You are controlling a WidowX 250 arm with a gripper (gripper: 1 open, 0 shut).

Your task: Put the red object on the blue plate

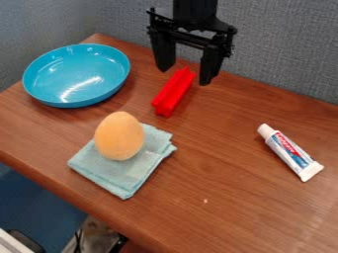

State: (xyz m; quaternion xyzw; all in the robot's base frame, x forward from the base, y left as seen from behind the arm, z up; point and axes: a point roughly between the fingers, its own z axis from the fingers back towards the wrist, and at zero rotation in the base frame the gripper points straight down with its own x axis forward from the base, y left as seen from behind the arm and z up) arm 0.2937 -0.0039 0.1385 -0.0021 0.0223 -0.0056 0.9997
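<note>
Red block (173,91) lies flat on the brown wooden tabletop (218,198), near its back edge and toward the back left part. It is long and thin, and it points at a slant, with one end toward the back edge and the other toward the front. The robot's black fingers (187,69) are open wide just above the back end of the block, pointing down, with one on each side. I cannot tell if they touch it. The black arm (195,12) comes down from the top, in front of the gray wall (284,44). Well to the left of the block, near the back left corner of the tabletop, sits the round blue plate (77,76). It is shiny and has a raised rim. Nearer the front left edge, a pale teal cloth (122,172) lies folded. An orange egg shape (119,136) is on top of the cloth. Over on the right side of the tabletop is a white tube (291,152) with red and blue marks. It lies at a slant, and its cap end points to the back left corner.
</note>
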